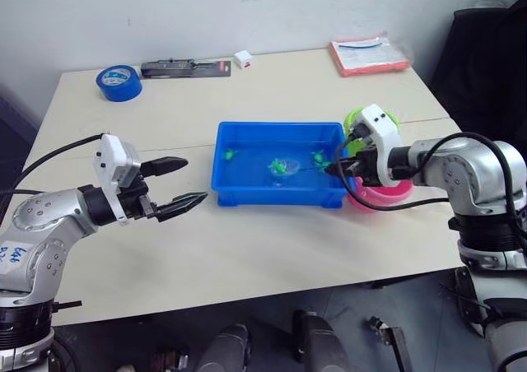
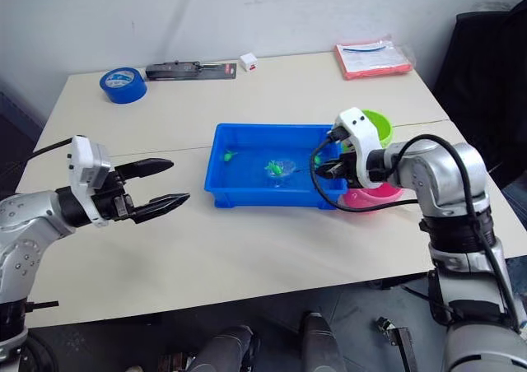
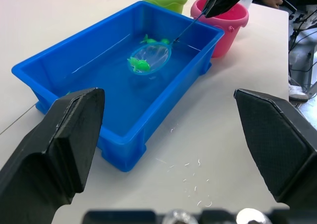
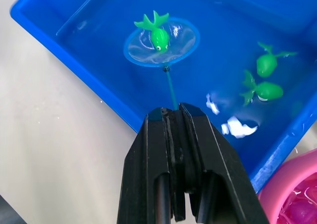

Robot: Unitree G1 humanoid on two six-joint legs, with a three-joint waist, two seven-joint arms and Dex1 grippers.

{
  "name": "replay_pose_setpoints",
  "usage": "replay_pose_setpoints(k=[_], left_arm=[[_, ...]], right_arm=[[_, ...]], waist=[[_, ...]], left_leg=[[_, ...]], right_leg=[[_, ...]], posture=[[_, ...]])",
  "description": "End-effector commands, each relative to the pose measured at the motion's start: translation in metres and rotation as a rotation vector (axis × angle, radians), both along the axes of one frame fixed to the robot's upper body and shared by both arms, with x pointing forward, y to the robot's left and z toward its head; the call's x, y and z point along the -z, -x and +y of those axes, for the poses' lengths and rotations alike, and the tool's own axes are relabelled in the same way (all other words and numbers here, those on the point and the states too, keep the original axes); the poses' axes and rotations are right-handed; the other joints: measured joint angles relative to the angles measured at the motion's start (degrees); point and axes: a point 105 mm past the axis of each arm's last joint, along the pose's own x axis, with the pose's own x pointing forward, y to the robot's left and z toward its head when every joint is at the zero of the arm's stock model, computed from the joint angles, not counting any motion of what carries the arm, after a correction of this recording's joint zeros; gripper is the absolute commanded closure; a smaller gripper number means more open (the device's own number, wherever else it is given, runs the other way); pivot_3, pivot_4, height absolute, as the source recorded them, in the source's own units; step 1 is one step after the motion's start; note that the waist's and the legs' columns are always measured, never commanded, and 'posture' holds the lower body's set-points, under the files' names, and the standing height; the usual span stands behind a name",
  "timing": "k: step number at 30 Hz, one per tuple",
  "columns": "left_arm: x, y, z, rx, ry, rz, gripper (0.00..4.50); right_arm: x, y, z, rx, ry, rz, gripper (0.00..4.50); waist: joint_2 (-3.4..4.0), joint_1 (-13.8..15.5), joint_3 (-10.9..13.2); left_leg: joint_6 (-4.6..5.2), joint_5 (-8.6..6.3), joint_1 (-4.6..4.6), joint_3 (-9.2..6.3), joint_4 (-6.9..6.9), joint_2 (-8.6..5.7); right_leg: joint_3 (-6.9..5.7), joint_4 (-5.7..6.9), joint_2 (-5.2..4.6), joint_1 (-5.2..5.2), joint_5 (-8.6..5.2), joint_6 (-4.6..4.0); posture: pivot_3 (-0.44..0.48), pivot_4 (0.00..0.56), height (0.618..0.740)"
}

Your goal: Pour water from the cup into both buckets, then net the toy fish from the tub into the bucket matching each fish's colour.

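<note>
R gripper (image 4: pixel 172 116) clamps net (image 4: pixel 161 40), green fish (image 4: pixel 158 35) inside; L gripper (image 1: pixel 183 183) wide, empty.

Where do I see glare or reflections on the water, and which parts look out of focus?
Right wrist view: white glare patches on the water in the tub near two green fish; the right tool is soft. Left wrist view: the left tool looms blurred; the net is sharp.

Glossy plastic tub (image 3: pixel 124 135); fine mesh net (image 4: pixel 161 41); matt table (image 1: pixel 247 248)
</note>
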Motion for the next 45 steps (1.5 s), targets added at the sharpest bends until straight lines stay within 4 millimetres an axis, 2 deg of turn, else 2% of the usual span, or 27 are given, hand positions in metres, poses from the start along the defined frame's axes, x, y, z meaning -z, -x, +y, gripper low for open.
replay_pose_setpoints(k=[1, 7, 10, 13, 18, 22, 25, 27, 35, 38, 40, 45], left_arm=[[-0.009, -0.003, 0.001, 0.007, -0.007, -0.046, 0.00], [-0.015, -0.012, -0.003, 0.036, -0.002, -0.072, 0.00], [-0.019, -0.018, -0.009, 0.066, 0.003, -0.090, 0.00], [-0.022, -0.022, -0.011, 0.080, 0.011, -0.099, 0.00], [-0.026, -0.029, -0.015, 0.111, 0.009, -0.111, 0.00], [-0.026, -0.032, -0.017, 0.125, 0.007, -0.115, 0.00], [-0.026, -0.034, -0.018, 0.132, 0.005, -0.116, 0.00], [-0.026, -0.034, -0.019, 0.137, 0.005, -0.117, 0.00], [-0.024, -0.037, -0.022, 0.149, 0.007, -0.114, 0.00], [-0.023, -0.038, -0.024, 0.157, 0.011, -0.114, 0.00], [-0.022, -0.038, -0.024, 0.158, 0.013, -0.113, 0.00], [-0.020, -0.038, -0.026, 0.164, 0.016, -0.110, 0.00]], right_arm=[[-0.023, 0.010, -0.003, -0.023, -0.041, -0.115, 3.72], [-0.039, 0.023, -0.017, 0.007, -0.093, -0.193, 3.72], [-0.050, 0.022, -0.036, 0.099, -0.107, -0.257, 3.72], [-0.058, 0.018, -0.051, 0.180, -0.111, -0.294, 3.72], [-0.073, 0.003, -0.088, 0.385, -0.052, -0.406, 3.72], [-0.074, -0.005, -0.099, 0.432, 0.039, -0.453, 3.72], [-0.075, -0.010, -0.107, 0.468, 0.135, -0.502, 3.72], [-0.074, -0.013, -0.111, 0.467, 0.268, -0.548, 3.72], [-0.074, -0.019, -0.105, 0.362, 0.591, -0.697, 3.72], [-0.070, -0.018, -0.098, 0.281, 0.762, -0.770, 3.72], [-0.067, -0.018, -0.099, 0.248, 0.882, -0.806, 3.72], [-0.060, -0.020, -0.102, 0.189, 1.058, -0.840, 3.72]], waist=[[0.00, 0.0, 0.0], [0.00, 0.1, 0.0], [0.00, 0.1, 0.0], [0.00, 0.1, 0.0], [0.00, -0.1, 0.0], [0.00, 0.0, 0.0], [0.00, -0.2, 0.0], [0.00, -0.3, 0.0], [0.01, -0.4, 0.0], [0.01, -0.3, 0.0], [0.01, -0.4, 0.0], [0.01, -0.4, 0.0]], left_leg=[[0.00, 0.00, 0.00, 0.00, 0.00, 0.00], [0.00, 0.00, 0.00, 0.00, 0.01, 0.00], [0.00, 0.00, 0.00, 0.00, 0.01, 0.00], [0.00, 0.00, 0.00, 0.00, 0.01, -0.01], [0.00, 0.00, 0.00, 0.01, 0.01, 0.00], [0.00, 0.00, 0.00, 0.02, 0.01, -0.01], [0.00, 0.00, 0.00, 0.05, 0.02, -0.01], [0.00, 0.00, 0.00, 0.04, 0.02, 0.00], [0.00, 0.00, 0.00, 0.05, 0.02, -0.01], [0.00, 0.00, 0.00, 0.05, 0.02, -0.01], [0.00, 0.00, 0.00, 0.05, 0.02, -0.01], [0.00, 0.00, 0.00, 0.07, 0.03, -0.01]], right_leg=[[0.00, 0.00, 0.00, 0.00, 0.00, 0.00], [-0.01, 0.01, 0.00, 0.00, 0.00, 0.00], [-0.01, 0.01, 0.00, 0.00, 0.00, 0.00], [0.00, 0.01, -0.01, 0.01, 0.00, 0.00], [0.00, 0.05, 0.00, -0.01, 0.00, 0.00], [0.00, 0.05, 0.00, -0.02, 0.00, 0.00], [0.02, 0.06, 0.00, -0.03, 0.00, 0.00], [0.01, 0.07, 0.00, -0.03, 0.00, 0.01], [0.00, 0.05, 0.00, -0.04, 0.00, 0.01], [0.00, 0.05, 0.00, -0.04, 0.00, 0.01], [0.00, 0.04, 0.00, -0.04, 0.00, 0.01], [0.01, 0.04, 0.00, -0.05, 0.00, 0.01]], posture=[[0.000, 0.150, 0.740], [0.000, 0.150, 0.740], [0.000, 0.150, 0.740], [0.000, 0.150, 0.740], [0.000, 0.150, 0.740], [0.000, 0.150, 0.740], [0.000, 0.150, 0.740], [0.000, 0.150, 0.740], [0.000, 0.150, 0.740], [0.000, 0.150, 0.740], [0.000, 0.150, 0.740], [0.000, 0.150, 0.740]])
